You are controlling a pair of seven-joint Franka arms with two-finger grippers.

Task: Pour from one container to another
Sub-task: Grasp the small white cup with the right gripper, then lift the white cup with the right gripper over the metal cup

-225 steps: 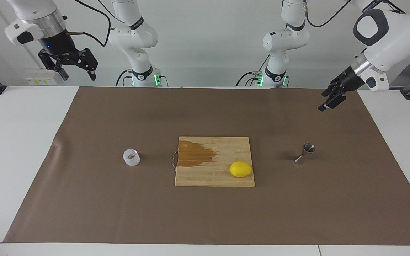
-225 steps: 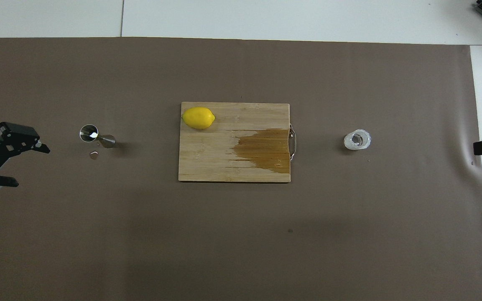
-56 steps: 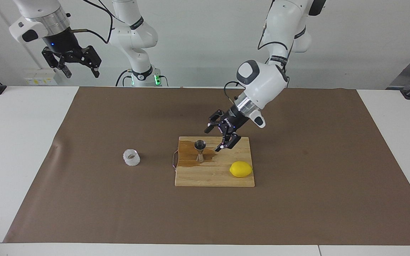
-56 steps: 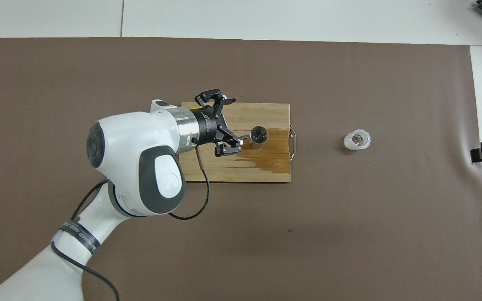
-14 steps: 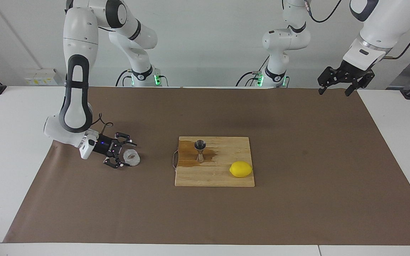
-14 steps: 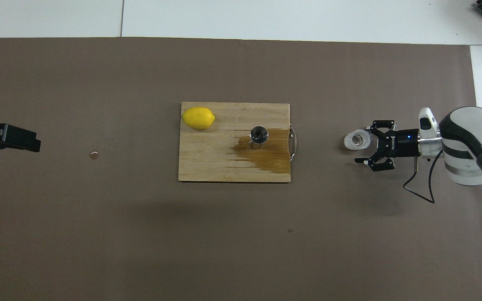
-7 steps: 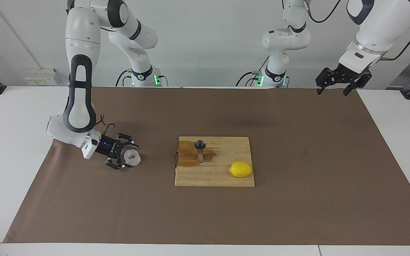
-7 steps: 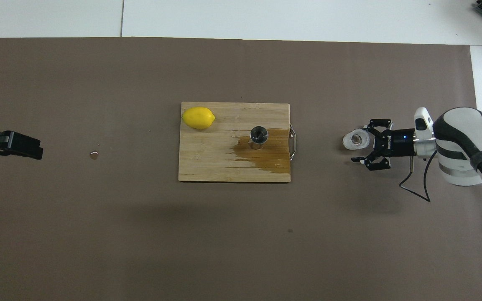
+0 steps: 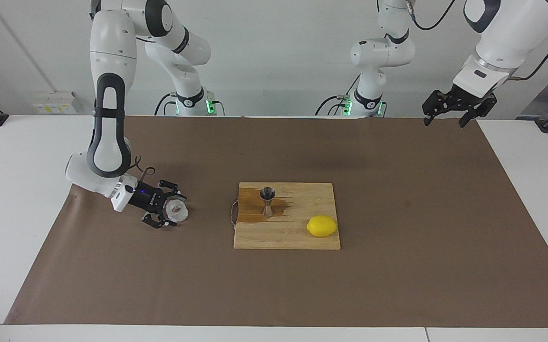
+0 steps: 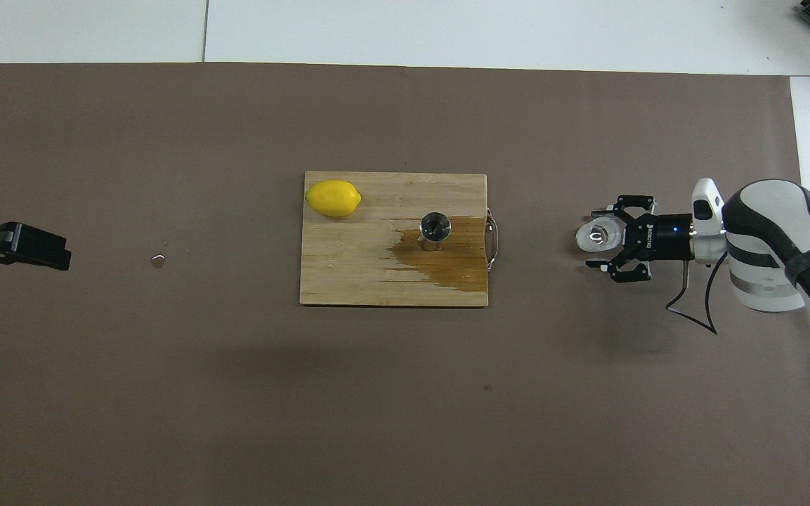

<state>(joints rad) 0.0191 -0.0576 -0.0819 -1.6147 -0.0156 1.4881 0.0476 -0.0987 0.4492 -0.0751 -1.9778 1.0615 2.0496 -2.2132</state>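
Both grippers are open: our right gripper [image 9: 171, 213] brackets the tumbler [image 9: 177, 210], ungrasped; the left [image 9: 446, 115] waits. Next we must close, then carry it to the jigger [image 9: 267, 201].

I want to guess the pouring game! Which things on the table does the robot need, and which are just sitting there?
Needed:
- small clear bumpy glass tumbler, between the open fingers of the right hand
- shiny steel hourglass jigger, standing on the board

Just sitting there:
- yellow lemon
- wooden cutting board, stained wet
- left hand, waiting, open, up over the mat's edge
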